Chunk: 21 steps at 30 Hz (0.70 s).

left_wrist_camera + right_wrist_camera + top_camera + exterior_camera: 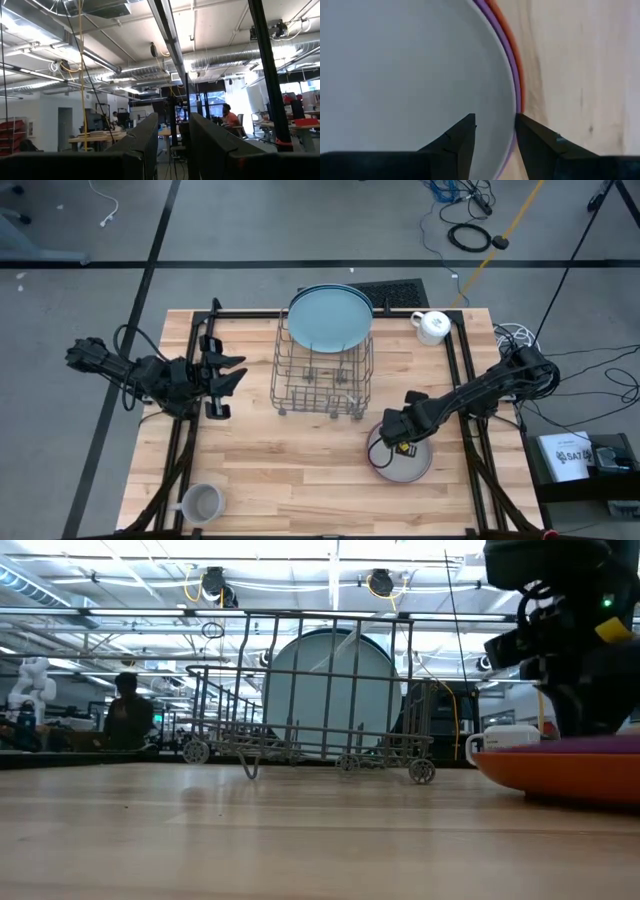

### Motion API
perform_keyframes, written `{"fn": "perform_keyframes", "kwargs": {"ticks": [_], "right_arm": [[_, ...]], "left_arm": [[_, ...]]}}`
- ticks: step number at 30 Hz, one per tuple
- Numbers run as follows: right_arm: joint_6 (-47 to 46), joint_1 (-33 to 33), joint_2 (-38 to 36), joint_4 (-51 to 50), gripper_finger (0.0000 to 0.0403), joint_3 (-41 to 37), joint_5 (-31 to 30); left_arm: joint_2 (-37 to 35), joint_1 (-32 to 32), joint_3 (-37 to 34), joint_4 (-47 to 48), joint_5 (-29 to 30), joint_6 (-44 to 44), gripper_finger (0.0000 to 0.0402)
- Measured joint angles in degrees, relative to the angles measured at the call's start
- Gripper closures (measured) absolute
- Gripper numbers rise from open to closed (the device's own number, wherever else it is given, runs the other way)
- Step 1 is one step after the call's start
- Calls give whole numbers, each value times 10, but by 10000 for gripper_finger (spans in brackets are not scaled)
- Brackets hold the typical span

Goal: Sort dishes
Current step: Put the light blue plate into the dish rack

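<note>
Your right gripper [494,131] has its fingers narrowly parted astride the grey plate's [395,70] rim above the purple plate [506,45]; close squarely on only 1 rim.

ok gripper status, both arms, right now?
Left gripper: open, holding nothing, parked at the table's left edge.
Right gripper: open, fingers straddling the rim of the top grey plate on the small stack, not clamped yet.

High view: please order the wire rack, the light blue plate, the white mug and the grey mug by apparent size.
1. wire rack
2. light blue plate
3. white mug and grey mug: they look alike, so I do not rank them.
</note>
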<state>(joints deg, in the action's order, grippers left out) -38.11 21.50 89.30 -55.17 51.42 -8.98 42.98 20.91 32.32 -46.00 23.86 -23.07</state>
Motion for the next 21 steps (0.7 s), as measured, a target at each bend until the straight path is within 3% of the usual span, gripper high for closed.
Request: {"fn": "perform_keyframes", "kwargs": {"ticks": [21], "right_arm": [[33,0,0,144,268,-13,31]], "left_arm": [[0,0,0,0,0,-2,288]]}}
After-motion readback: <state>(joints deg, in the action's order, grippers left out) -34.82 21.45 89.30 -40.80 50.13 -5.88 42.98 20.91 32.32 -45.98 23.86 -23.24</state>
